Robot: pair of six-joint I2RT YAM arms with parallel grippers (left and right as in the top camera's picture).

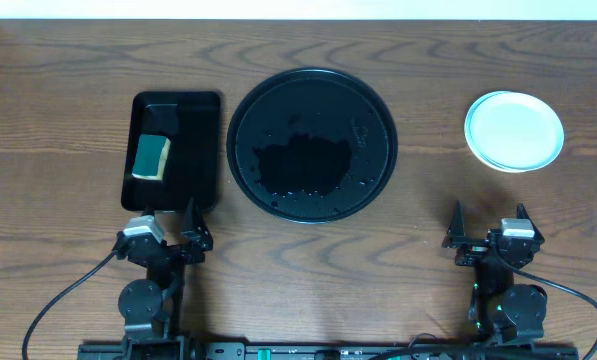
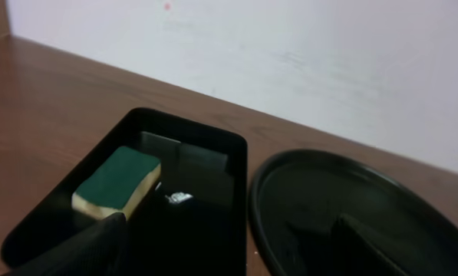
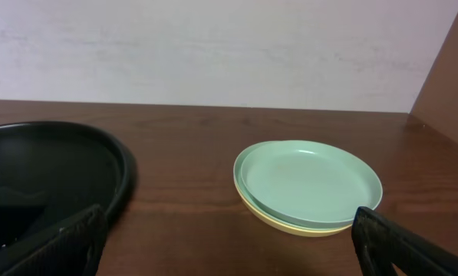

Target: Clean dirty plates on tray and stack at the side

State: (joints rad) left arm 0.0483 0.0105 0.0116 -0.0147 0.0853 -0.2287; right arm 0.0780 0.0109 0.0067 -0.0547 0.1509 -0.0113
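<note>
Left hand (image 1: 168, 210) and right hand (image 1: 489, 210) released, empty; plate stack (image 1: 514, 131) on worktop (image 1: 58, 120) ahead-right of right hand, nearer that arm; round tray (image 1: 278, 105) holds no plates; task looks done

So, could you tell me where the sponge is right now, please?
In the overhead view, the sponge lies in the left half of the small rectangular tray, left of the big round tray and just ahead of the left gripper.
</note>
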